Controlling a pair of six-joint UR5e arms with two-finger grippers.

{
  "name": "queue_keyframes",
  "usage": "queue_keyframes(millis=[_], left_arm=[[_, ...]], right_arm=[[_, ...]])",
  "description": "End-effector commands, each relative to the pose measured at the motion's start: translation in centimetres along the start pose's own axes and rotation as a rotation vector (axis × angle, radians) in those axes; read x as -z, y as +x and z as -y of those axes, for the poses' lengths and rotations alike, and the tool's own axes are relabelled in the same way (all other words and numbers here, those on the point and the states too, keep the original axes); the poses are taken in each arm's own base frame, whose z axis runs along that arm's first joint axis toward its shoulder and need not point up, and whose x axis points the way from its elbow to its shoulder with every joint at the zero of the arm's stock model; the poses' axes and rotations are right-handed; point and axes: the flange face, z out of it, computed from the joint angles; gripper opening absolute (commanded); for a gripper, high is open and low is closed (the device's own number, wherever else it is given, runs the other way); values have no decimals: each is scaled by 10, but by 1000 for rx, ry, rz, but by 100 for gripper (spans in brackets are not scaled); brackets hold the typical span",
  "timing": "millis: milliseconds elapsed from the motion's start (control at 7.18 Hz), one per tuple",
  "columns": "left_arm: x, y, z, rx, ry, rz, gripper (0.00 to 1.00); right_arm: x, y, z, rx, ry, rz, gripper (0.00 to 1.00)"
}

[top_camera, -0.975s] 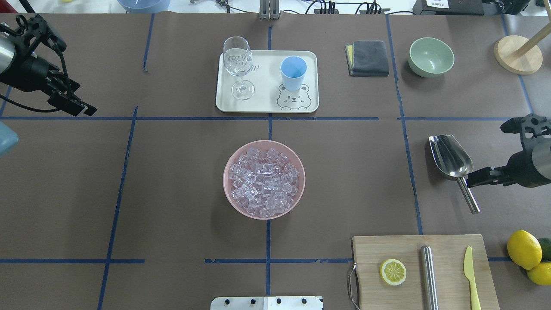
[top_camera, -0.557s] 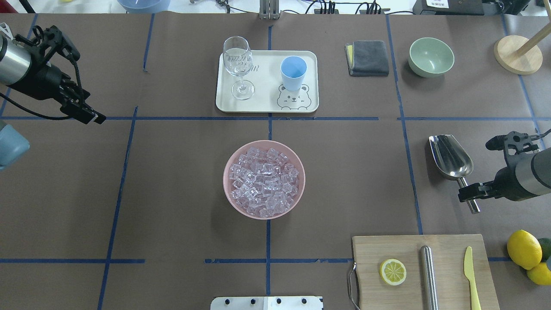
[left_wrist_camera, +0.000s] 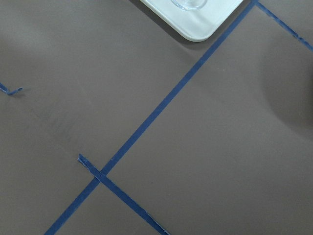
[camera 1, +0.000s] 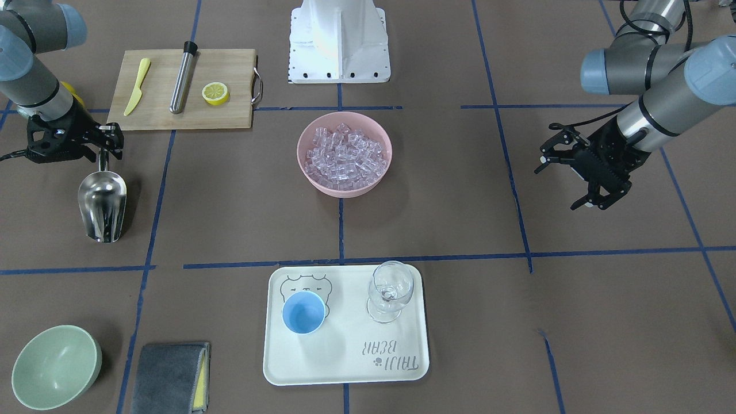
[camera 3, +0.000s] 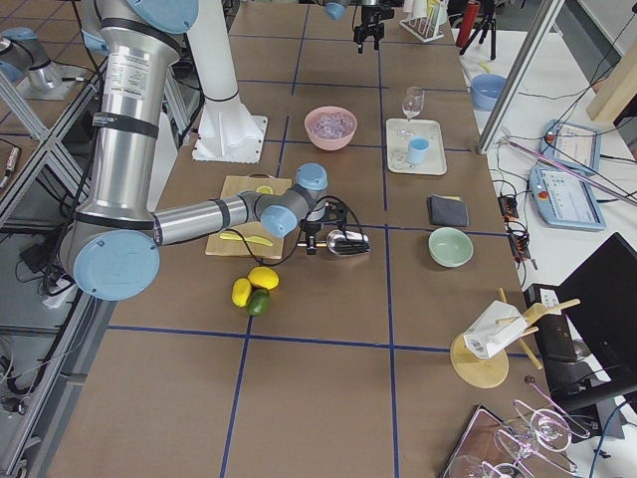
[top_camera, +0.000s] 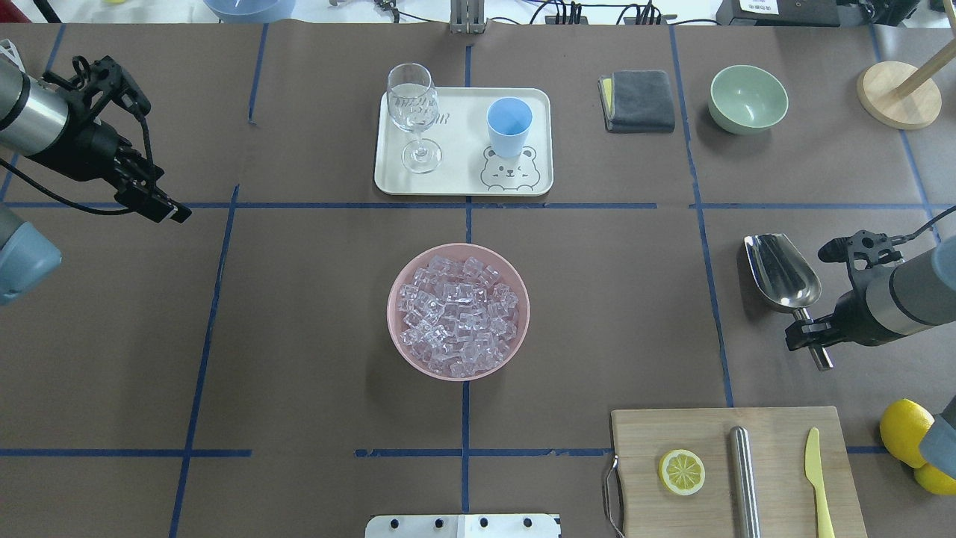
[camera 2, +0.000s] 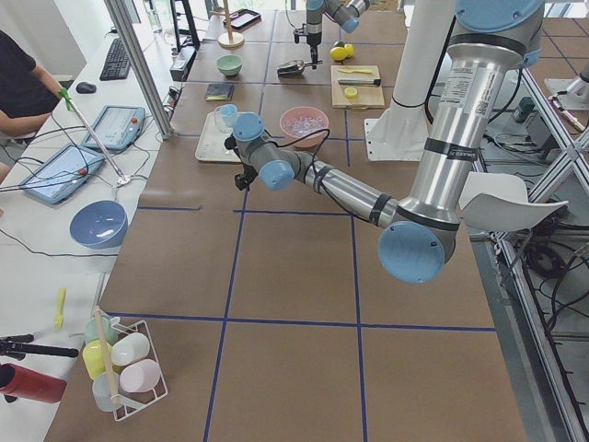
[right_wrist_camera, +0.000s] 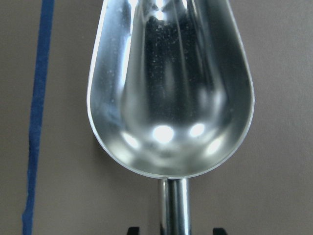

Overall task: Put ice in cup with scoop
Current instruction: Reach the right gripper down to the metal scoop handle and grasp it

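Silver links [camera 1: 661, 112], light-blue joint caps [camera 1: 595, 72], white base [camera 1: 339, 40], black cabled left end effector [camera 1: 559, 184]

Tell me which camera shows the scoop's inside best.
Right wrist-mounted: the scoop fills the frame, its bowl visibly empty. Overhead and front-facing show it small, lying on the table, the right hand straddling its handle. Side views show it tiny; left wrist not at all.
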Motion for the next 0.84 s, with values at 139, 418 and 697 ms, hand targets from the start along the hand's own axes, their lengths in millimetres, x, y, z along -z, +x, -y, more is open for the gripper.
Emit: queue_keyframes(millis=[139, 418, 697], left_arm=[[-1, -1, -1, 1, -3, -1, 100], [-1, 0, 1, 0, -1, -1, 100], [3, 4, 3, -5, 7, -1, 100]], right_arm=[[5, -1, 0, 8, 5, 11, 0], [11, -2, -2, 9, 6, 18, 0], [61, -27, 8, 26, 104, 75, 0]])
